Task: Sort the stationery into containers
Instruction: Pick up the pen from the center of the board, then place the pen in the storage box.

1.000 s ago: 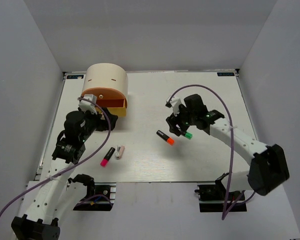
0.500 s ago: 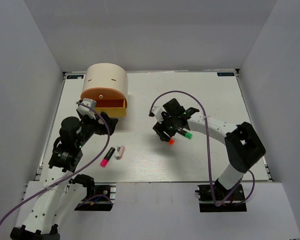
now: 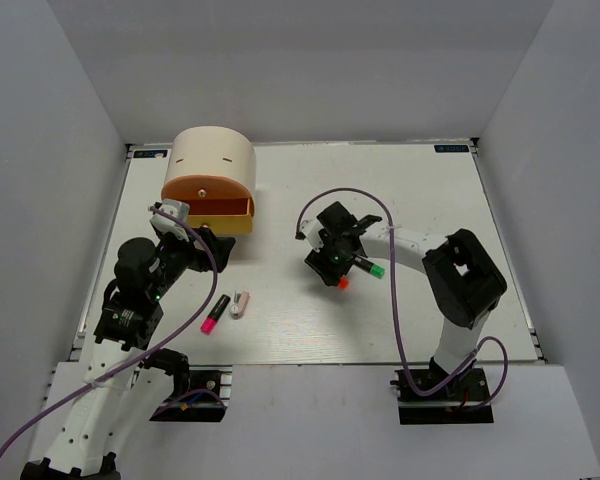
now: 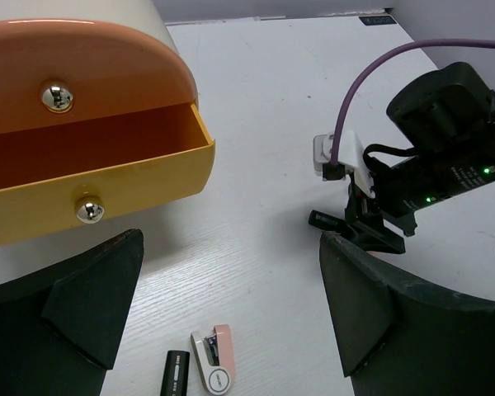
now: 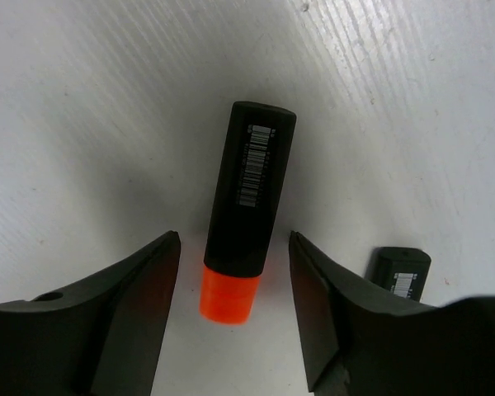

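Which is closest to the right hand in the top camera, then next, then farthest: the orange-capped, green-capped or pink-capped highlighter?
1. Orange-capped highlighter: between the fingers of the right hand.
2. Green-capped highlighter: just beside it, on the right.
3. Pink-capped highlighter: far off on the left.

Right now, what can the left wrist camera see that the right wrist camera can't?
Only the left wrist view shows the pulled-out yellow drawer, the closed orange drawer above it, the white-pink piece and the right end effector from outside. Only the right wrist view shows the orange-capped highlighter with its barcode and cap, untouched between open jaws, plus another black marker end. Both show the white table, and probably that highlighter: the left wrist view catches just its black end.
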Available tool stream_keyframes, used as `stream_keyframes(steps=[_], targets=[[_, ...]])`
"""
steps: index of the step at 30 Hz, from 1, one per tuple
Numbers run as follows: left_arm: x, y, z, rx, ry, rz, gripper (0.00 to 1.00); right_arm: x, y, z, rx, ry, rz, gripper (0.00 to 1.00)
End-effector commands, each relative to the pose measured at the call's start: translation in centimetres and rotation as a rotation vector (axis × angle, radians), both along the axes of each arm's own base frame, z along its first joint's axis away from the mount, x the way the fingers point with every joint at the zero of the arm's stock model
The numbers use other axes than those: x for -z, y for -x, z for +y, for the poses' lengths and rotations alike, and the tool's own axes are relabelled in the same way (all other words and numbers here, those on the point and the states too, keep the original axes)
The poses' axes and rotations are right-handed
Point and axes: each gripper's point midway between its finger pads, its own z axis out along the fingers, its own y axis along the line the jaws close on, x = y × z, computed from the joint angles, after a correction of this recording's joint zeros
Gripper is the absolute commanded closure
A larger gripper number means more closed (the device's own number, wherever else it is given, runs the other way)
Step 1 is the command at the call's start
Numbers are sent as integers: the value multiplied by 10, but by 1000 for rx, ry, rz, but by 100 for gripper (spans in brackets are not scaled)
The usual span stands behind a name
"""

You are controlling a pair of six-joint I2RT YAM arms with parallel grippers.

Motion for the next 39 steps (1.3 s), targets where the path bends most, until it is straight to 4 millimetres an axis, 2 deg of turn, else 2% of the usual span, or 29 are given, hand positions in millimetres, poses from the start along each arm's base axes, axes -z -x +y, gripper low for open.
stream_keyframes(steps=[1, 2, 4, 5, 7, 9, 11, 12, 13, 15, 16, 17, 19, 20, 22, 23, 26, 27, 29, 30, 31, 33, 35, 37, 39], targets=[[1, 2, -2, 20, -7, -1, 3, -1, -8, 3, 11, 17, -11, 39], [1, 2, -2, 20, -7, -1, 3, 0, -7, 2, 12, 18, -8, 48], [1, 2, -2, 20, -7, -1, 3, 0, -4, 2, 4, 9, 10, 56], [1, 2, -2, 20, -7, -1, 3, 1, -2, 2, 0, 11, 16, 64], [-1, 4, -2, 20, -5, -10, 3, 0, 3, 2, -11, 6, 35, 72], [-3, 5, -2, 20, -3, -19, 3, -4, 6, 2, -25, 11, 39, 84], [-6, 6, 0, 9, -1, -31, 3, -21, 6, 12, -77, -18, 7, 94], [-6, 6, 1, 9, -1, -31, 3, -34, 8, 17, -99, -49, -7, 96], [-8, 7, 2, 0, 0, -40, 5, -44, 9, 26, -131, -76, -26, 96], [-11, 8, 4, -9, 2, -53, 5, -77, 9, 46, -215, -146, -104, 98], [-12, 9, 5, -9, 5, -64, 5, -102, 7, 56, -248, -191, -158, 98], [-12, 8, 6, -20, 4, -65, 5, -117, 8, 69, -290, -221, -193, 98], [-14, 9, 8, -31, 5, -74, 6, -140, 6, 82, -331, -276, -250, 99], [-14, 8, 10, -41, 3, -74, 7, -161, 0, 92, -347, -311, -295, 99], [-20, 10, 15, -66, 16, -93, 7, -178, -1, 106, -397, -348, -359, 99], [-22, 11, 18, -79, 17, -104, 7, -194, -3, 116, -420, -378, -395, 99], [-33, 18, 22, -92, 29, -148, 7, -211, -3, 136, -497, -414, -441, 98], [-30, 18, 24, -106, 28, -148, 7, -222, -4, 142, -522, -430, -463, 98], [-37, 21, 27, -115, 36, -176, 7, -224, -8, 156, -555, -434, -476, 98], [-41, 24, 29, -126, 41, -195, 7, -243, -11, 164, -576, -460, -523, 98], [-43, 25, 30, -126, 44, -204, 7, -238, -15, 172, -589, -460, -535, 98], [-46, 27, 32, -137, 50, -223, 7, -249, -17, 181, -608, -481, -569, 98], [-53, 32, 33, -137, 60, -254, 7, -250, -23, 193, -637, -496, -615, 98], [-51, 32, 35, -146, 60, -254, 7, -256, -23, 205, -665, -514, -651, 100], [-51, 32, 35, -146, 60, -254, 7, -255, -33, 216, -662, -515, -679, 100]])
